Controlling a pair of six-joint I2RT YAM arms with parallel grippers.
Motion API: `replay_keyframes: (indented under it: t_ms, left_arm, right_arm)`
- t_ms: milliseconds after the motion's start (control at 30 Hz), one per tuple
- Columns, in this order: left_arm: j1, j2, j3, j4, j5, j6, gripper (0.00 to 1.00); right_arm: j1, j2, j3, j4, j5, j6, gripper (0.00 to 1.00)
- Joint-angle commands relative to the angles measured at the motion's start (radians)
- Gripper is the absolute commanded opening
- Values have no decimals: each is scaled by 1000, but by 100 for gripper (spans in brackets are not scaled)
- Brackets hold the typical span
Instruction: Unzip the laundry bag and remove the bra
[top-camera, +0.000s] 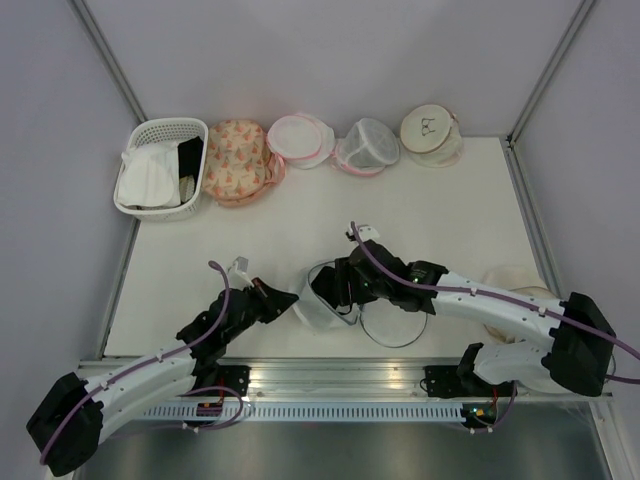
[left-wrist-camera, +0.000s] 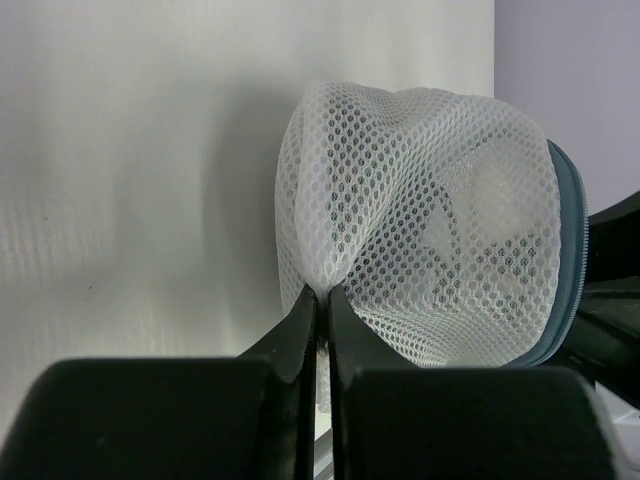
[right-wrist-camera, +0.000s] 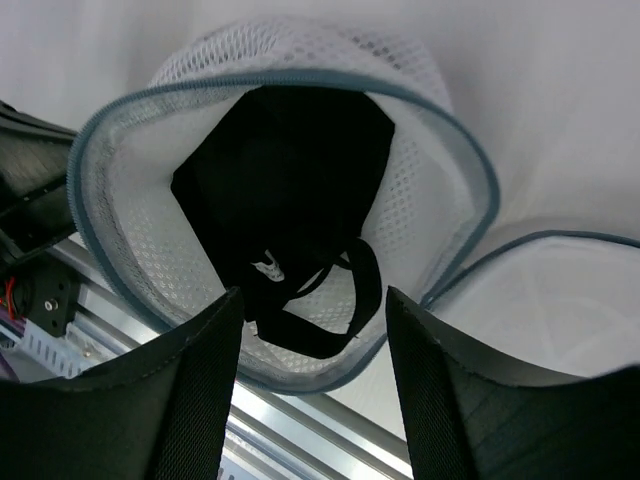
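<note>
The round white mesh laundry bag with a grey-blue zipper rim lies near the table's front edge, unzipped, its lid flopped open to the right. My left gripper is shut on a pinch of the bag's mesh wall. My right gripper is open just at the bag's mouth. The black bra lies inside the bag, its strap loop hanging between my right fingers. In the top view the right gripper covers the opening.
A white basket with white cloth stands at the back left. A floral pink bag, two pink-trimmed mesh bags and a cream bag line the back. The metal front rail runs just below the bag.
</note>
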Motion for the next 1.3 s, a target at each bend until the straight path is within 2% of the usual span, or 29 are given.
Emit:
replay_keyframes:
  t_ms: [0,267,533,733,833,900,1100,1200,1267]
  left_arm:
    - [-1,-6,-48,71,11,-1,2]
    - [-1,-3,-50,82,13,-4,2]
    - [-1,-20,-54,76,13,-6,2]
    - [-1,-17,-54,89,16,-10,2]
    - [-1,-2,-54,109,24,-13,2]
    - [-1,14,-54,123,31,-16,2]
    - [-1,44,-54,180,54,-29,2]
    - [-1,44,-54,183,56,-27,2]
    - [-1,44,-54,181,56,-27,2]
  right_arm:
    - [7,43,-18,176,-125,-12,64]
    - [16,124,-4,223,-139,-14,61]
    - [45,218,25,113,40,-29,61]
    - [53,258,-9,220,-53,-21,60]
    - [56,287,-15,300,-122,-12,55]
    - [60,317,-7,335,-136,-6,45]
    - [70,388,14,386,-150,0,26]
    - [71,396,11,384,-136,3,6]
    - [71,391,6,375,-124,0,1]
